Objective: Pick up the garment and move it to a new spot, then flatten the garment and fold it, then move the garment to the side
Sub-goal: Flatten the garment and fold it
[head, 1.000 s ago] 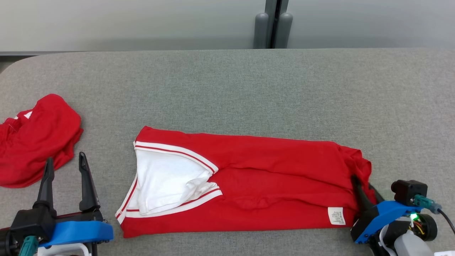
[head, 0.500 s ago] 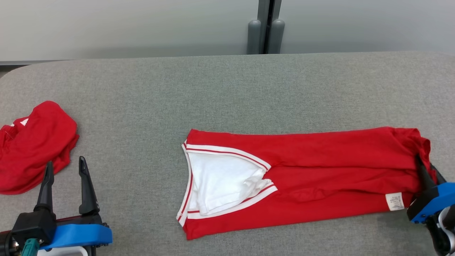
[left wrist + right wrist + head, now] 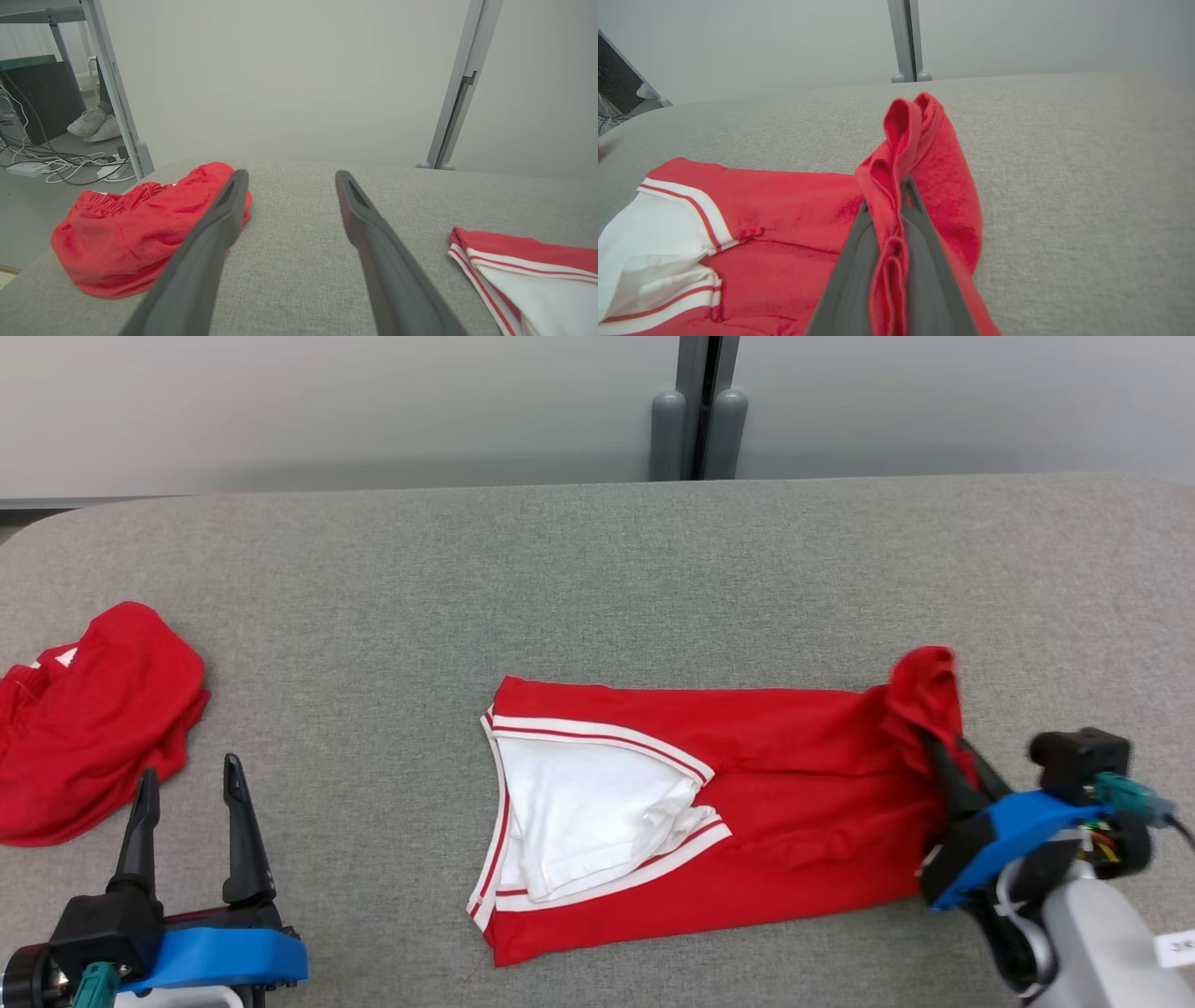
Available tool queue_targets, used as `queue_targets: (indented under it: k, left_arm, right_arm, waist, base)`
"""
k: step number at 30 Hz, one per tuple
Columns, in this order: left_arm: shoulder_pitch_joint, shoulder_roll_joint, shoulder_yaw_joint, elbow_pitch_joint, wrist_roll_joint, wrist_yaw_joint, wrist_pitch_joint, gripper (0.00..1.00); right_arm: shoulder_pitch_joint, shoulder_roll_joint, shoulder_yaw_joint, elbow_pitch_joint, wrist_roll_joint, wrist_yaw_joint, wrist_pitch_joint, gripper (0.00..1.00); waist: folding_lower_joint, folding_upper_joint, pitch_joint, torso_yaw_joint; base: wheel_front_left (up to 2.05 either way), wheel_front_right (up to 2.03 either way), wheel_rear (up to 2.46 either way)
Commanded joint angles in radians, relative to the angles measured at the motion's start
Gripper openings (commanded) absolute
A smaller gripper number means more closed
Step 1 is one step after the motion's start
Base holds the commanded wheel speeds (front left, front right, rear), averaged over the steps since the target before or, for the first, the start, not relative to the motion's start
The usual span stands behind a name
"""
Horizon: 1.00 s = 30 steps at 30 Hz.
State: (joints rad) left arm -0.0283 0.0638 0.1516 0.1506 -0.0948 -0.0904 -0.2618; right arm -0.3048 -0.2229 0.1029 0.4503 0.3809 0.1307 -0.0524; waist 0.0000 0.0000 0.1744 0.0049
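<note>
The robot's right gripper pinches the raised right end of the part-folded red jersey, whose long axis runs leftward from that hand across the grey table, while the left gripper, fingers spread and empty, stands well beyond the collar end.

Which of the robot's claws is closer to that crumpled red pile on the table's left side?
Left. The left gripper stands open right beside the crumpled red pile. The right gripper is far across the table, shut on the folded garment at its end.
</note>
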Motion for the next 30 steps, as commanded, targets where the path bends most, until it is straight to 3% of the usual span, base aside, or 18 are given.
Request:
queue_targets:
  k: [1,16,30]
  left_arm:
    - [-0.015,0.0,0.005,0.003,0.008,-0.005,-0.004,1.0]
    - [-0.035,-0.01,-0.016,0.024,0.015,-0.02,-0.004,1.0]
    - [-0.064,-0.013,-0.039,0.041,0.018,-0.027,-0.004,1.0]
  right_arm:
    - [-0.018,0.014,0.02,-0.011,0.005,0.0,0.006,0.0]
    - [-0.122,0.151,0.278,0.022,0.065,0.0,-0.023,0.0]
    - [-0.215,0.172,0.496,0.09,0.196,0.0,-0.084,0.0]
  waist:
    - [0.0,0.0,0.0,0.002]
    - [0.0,0.0,0.004,0.06]
    - [0.0,0.0,0.021,0.106]
  base:
    - [0.0,0.0,0.0]
    - [0.0,0.0,0.0]
    - [0.0,0.0,0.0]
